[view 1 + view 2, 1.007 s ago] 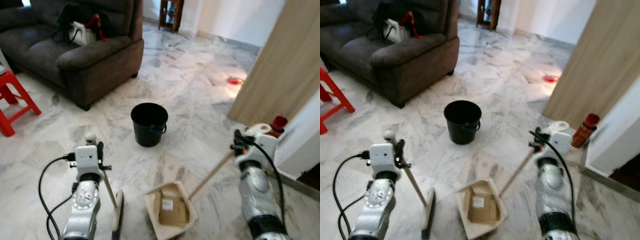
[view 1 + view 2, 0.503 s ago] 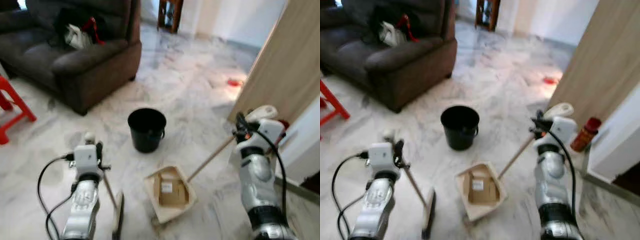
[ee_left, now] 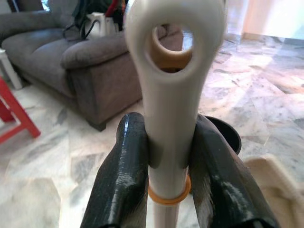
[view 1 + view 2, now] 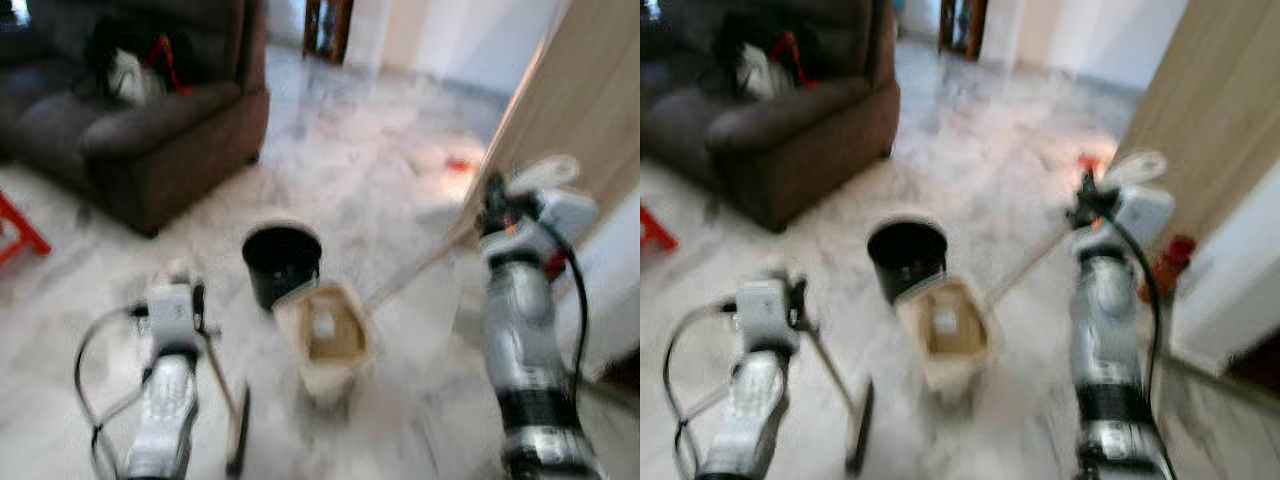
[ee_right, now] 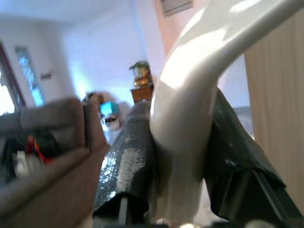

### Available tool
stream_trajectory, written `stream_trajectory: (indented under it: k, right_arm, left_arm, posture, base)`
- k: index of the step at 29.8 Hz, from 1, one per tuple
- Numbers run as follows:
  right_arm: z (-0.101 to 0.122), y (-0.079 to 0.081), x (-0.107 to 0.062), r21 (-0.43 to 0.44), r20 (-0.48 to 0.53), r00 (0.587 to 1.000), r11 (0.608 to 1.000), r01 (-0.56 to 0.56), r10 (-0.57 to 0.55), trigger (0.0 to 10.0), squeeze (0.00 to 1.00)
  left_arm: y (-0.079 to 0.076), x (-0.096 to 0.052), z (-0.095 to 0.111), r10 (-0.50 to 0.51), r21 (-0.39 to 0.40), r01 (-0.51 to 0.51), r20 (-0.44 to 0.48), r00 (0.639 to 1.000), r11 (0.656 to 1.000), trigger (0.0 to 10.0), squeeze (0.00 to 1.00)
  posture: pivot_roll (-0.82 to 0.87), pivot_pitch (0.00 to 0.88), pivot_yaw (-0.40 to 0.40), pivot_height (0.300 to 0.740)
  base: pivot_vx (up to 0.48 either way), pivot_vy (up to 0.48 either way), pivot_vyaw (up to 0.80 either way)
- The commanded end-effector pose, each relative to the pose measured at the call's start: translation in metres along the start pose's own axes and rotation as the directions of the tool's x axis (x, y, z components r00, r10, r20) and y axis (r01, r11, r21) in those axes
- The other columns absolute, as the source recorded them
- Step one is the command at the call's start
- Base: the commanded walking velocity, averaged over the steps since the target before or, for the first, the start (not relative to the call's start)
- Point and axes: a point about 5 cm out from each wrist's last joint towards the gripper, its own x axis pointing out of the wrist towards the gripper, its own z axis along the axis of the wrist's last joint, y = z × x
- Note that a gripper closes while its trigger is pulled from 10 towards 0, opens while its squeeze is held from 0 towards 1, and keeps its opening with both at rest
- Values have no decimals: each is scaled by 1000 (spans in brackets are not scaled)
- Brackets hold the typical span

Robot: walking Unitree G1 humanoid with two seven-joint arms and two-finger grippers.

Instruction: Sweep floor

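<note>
The head views are blurred. My left gripper (image 4: 196,303) is shut on the pale broom handle (image 3: 172,95), low at my left. The broom's head (image 4: 237,440) rests on the marble floor. My right gripper (image 4: 492,205) is shut on the white grip (image 5: 190,118) of the dustpan's long handle. The cream dustpan (image 4: 325,335) hangs above the floor with brown debris inside. Its far edge is next to the black bucket (image 4: 280,262), which stands upright just beyond it.
A dark grey sofa (image 4: 150,130) with bags on it stands at the back left, and a red stool (image 4: 15,225) at the far left. A wooden panel (image 4: 590,110) and a red bottle (image 4: 1175,255) are at the right. Marble floor stretches beyond the bucket.
My right arm has risen and lifted the dustpan off the floor, carrying it forward to the bucket. The broom has moved along with my left gripper. The view has shifted and blurred.
</note>
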Motion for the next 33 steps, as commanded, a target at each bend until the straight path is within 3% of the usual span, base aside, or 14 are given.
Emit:
stream_trajectory:
  k: [1,4,10,18,21,33]
  right_arm:
    - [21,-6,5,30,79,996,999,29,-31,10000,0]
    - [27,-5,7,63,90,995,997,33,-39,10000,0]
    - [30,1,8,47,70,997,999,6,-9,10000,0]
    - [32,6,8,46,65,998,999,-29,26,10000,0]
    - [38,9,11,74,76,997,997,-27,21,10000,0]
    - [41,15,14,53,64,997,997,-55,52,10000,0]
  left_arm:
    - [-5,2,8,-11,0,11,39,999,1000,10000,0]
    - [-5,2,8,-10,-1,10,39,999,1000,10000,0]
    - [-6,3,8,-11,-3,11,38,999,1000,10000,0]
    - [-5,3,8,-7,-1,7,39,999,1000,10000,0]
    - [-4,4,8,-7,0,7,40,999,1000,10000,0]
    - [-5,4,8,-8,0,8,41,999,1000,10000,0]
  posture:
    - [-14,0,-51,740]
    - [-14,0,-51,740]
    - [-15,0,-52,740]
    - [-12,0,-50,740]
    - [-11,0,-51,740]
    - [-10,0,-52,740]
  base:
    - [304,0,0]
    - [306,0,0]
    - [306,0,0]
    - [306,0,659]
    - [307,0,0]
    - [307,0,0]
